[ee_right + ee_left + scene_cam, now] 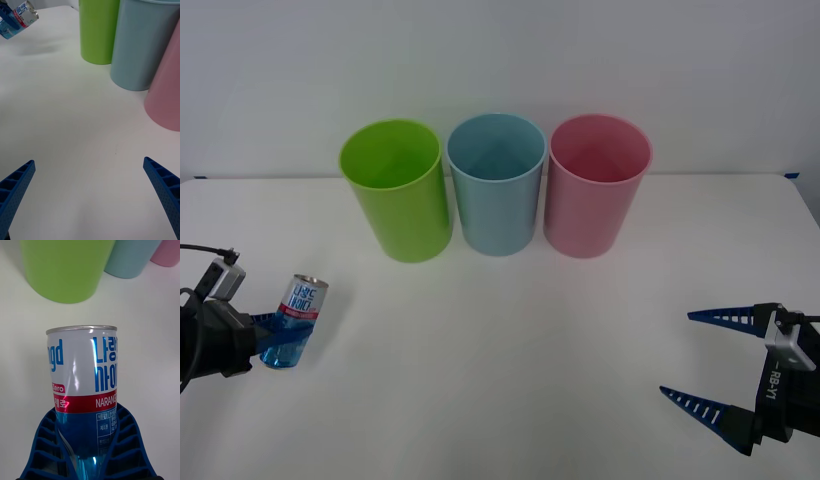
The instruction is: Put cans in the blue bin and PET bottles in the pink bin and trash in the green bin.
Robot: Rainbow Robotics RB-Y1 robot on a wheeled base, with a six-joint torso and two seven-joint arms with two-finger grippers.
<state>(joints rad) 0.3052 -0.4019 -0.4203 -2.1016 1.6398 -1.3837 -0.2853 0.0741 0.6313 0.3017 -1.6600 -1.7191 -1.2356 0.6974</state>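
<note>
A slim can (293,320) with a blue body, white label and red stripe is held at the table's left, tilted slightly; my left gripper (272,338) is shut on its lower part. Up close, the can (85,390) sits between the blue ribbed fingers (45,450). The can (18,18) appears lifted above its shadow. At the back stand the green bin (397,188), the blue bin (497,182) and the pink bin (595,184) in a row. My right gripper (715,365) is open at the right front, with nothing between its fingers.
The white table (510,360) stretches bare between the arms and the bins. Its back edge meets a white wall right behind the bins. The three bins stand close side by side, nearly touching.
</note>
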